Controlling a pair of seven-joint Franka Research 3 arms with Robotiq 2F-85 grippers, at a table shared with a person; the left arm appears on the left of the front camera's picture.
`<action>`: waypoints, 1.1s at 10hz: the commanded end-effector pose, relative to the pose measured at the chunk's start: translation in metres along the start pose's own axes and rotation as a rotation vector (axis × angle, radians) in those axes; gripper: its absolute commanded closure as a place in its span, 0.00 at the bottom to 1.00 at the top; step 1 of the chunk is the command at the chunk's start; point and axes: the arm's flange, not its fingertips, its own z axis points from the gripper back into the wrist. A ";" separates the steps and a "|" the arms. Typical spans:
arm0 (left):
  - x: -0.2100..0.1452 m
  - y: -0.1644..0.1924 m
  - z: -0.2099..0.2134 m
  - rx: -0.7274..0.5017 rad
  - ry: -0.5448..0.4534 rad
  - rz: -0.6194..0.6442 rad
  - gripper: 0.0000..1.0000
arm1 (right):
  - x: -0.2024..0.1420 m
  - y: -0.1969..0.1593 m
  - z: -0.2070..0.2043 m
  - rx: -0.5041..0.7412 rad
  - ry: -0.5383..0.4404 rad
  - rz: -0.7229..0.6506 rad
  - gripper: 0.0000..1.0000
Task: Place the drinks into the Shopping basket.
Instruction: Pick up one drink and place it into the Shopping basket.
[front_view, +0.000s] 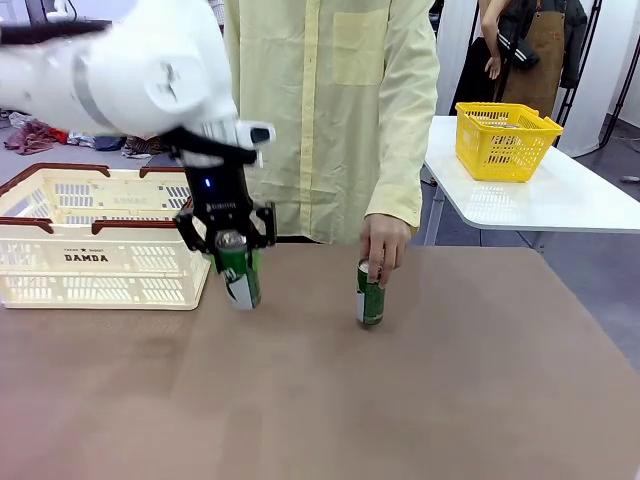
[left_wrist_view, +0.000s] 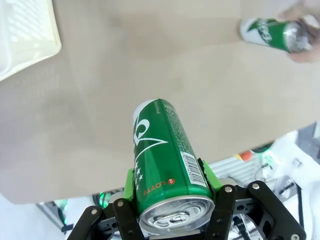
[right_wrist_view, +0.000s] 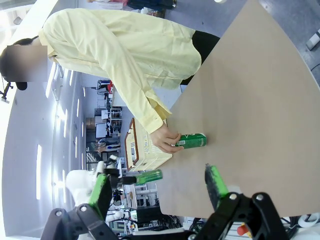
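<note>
The left gripper (front_view: 231, 248) clamps a slim, glossy green can (front_view: 241, 282) just beside the slotted plastic basket (front_view: 100, 258), with bare tabletop (front_view: 400, 400) around it; the right gripper (right_wrist_view: 159, 186) gapes wide.

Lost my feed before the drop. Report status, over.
Left gripper shut on green can, by Shopping basket right end, not yet in. Right gripper open, empty. Person's hand on second green can, mid-table. Nothing between can and basket.

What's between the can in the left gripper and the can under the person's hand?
Nothing; the front view shows bare table between the gripped can and the person's can.
</note>
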 end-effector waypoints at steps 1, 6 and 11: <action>-0.016 0.007 0.045 -0.015 0.049 -0.006 1.00 | 0.002 0.000 0.000 0.027 -0.007 0.024 0.00; -0.030 0.007 0.062 -0.001 0.014 0.002 1.00 | 0.002 0.000 0.000 0.027 -0.007 0.024 0.00; -0.028 0.020 0.076 0.019 -0.031 0.044 1.00 | 0.002 0.000 0.000 0.027 -0.007 0.024 0.00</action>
